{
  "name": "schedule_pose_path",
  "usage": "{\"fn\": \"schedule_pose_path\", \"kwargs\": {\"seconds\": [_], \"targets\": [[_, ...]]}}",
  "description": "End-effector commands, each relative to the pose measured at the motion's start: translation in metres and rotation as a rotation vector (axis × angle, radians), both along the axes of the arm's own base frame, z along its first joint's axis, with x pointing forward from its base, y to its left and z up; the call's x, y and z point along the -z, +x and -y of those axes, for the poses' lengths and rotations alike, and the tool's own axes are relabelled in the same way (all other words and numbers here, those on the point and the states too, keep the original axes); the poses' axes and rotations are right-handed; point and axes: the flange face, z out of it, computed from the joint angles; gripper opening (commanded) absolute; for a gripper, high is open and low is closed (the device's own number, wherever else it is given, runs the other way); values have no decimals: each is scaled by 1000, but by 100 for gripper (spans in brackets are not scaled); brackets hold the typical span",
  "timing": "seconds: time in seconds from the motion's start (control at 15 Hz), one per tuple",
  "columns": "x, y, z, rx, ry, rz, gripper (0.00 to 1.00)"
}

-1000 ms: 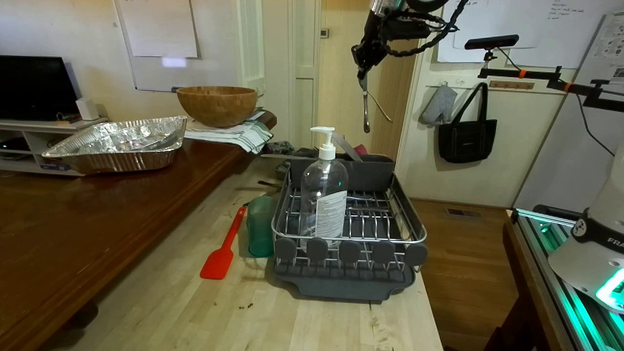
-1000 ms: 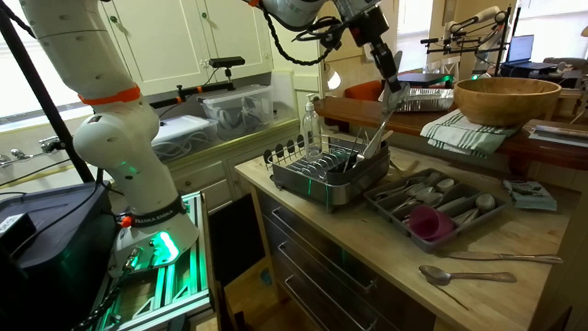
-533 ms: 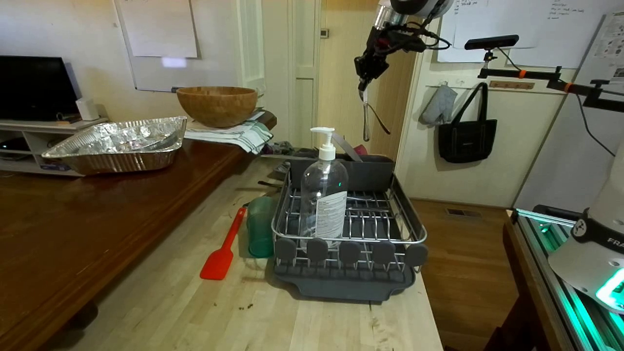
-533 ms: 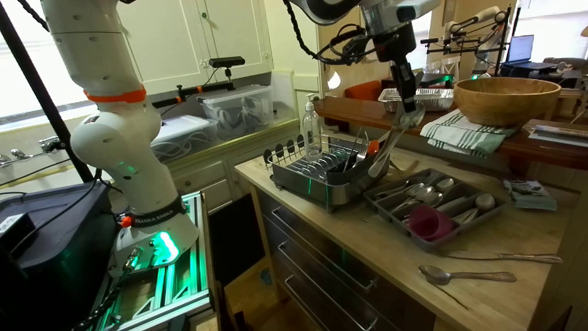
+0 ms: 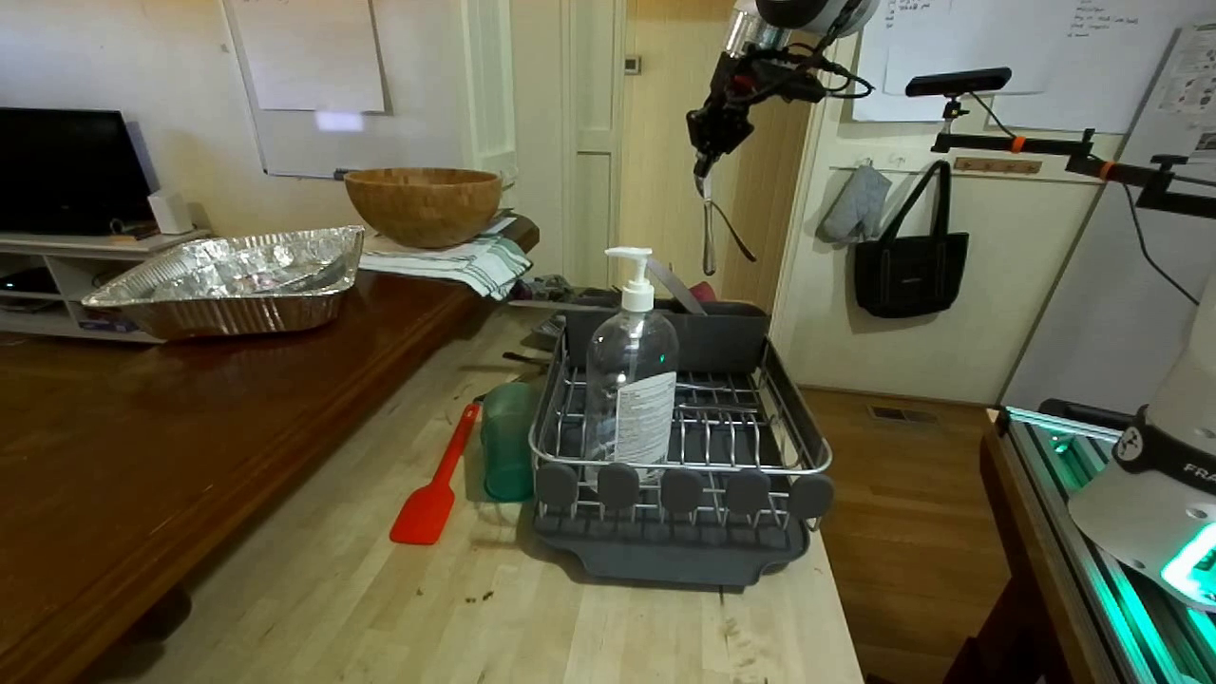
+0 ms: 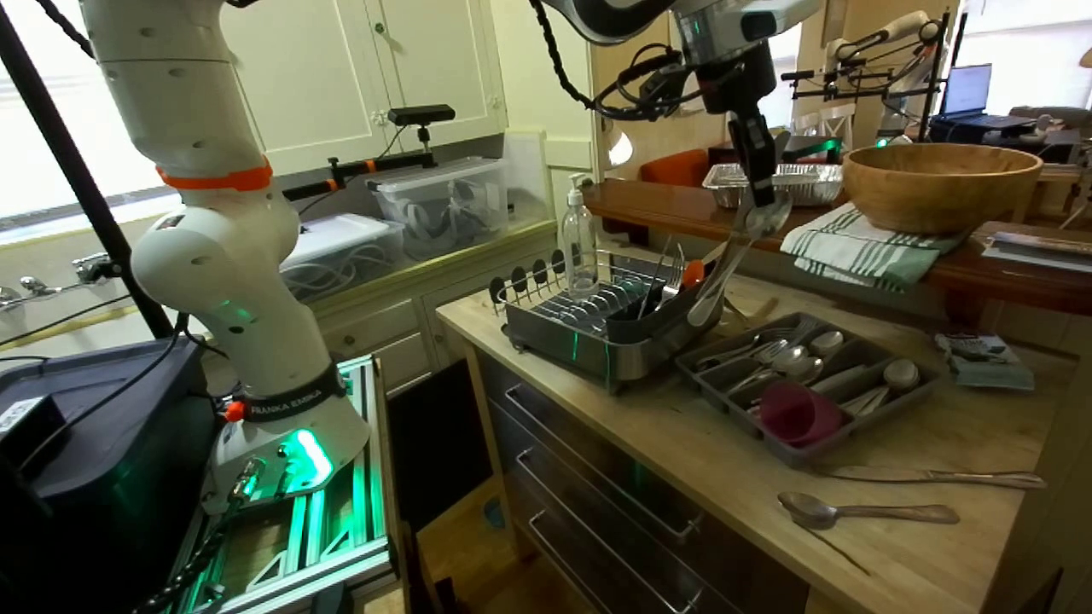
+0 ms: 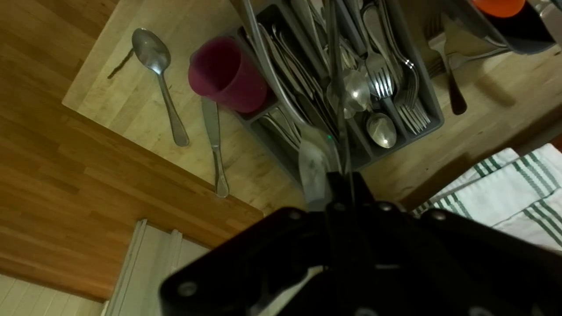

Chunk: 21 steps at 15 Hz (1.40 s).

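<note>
My gripper (image 7: 344, 177) is shut on cutlery above the counter. Pinched in it are a spoon (image 7: 314, 149), whose bowl lies close by the fingertips, and a long thin utensil (image 7: 336, 70) seen edge-on, apparently a knife. Both handles hang downward, apart at their ends. In an exterior view the held spoon's bowl (image 6: 768, 217) shows beside the gripper (image 6: 761, 198), over the gap between rack and tray. A grey cutlery tray (image 6: 734, 414) below holds several forks, spoons and knives, plus a pink cup (image 6: 798, 414). Another spoon (image 7: 151, 50) and a knife (image 7: 213, 131) lie on the counter.
A grey dish rack (image 6: 567, 341) holds a clear pump bottle (image 5: 632, 370) and a caddy of upright utensils. Beside it lie a green cup (image 5: 508, 442) and a red spatula (image 5: 432, 503). A wooden bowl (image 6: 943, 183) on a striped towel (image 6: 862, 256) stands on the higher table.
In an exterior view my gripper has shifted right, carrying the held utensils from over the rack's caddy toward the tray. It has barely moved in the last half second, and the grip stays shut.
</note>
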Motion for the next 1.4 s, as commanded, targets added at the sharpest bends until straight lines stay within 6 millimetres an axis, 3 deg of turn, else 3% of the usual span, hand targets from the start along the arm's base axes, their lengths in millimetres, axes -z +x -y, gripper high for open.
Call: {"fn": "schedule_pose_path", "kwargs": {"seconds": [0.0,0.33,0.6,0.8,1.27,1.33], "targets": [[2,26,9,-6,-17,-3,1],[33,73,50,-47,37,-87,1],[70,101,65,-96,100,-198,1],[88,124,64,-100,125,-250,1],[120,168,30,-122,142,-304,1],[136,168,40,-123,150,-311,1]]}}
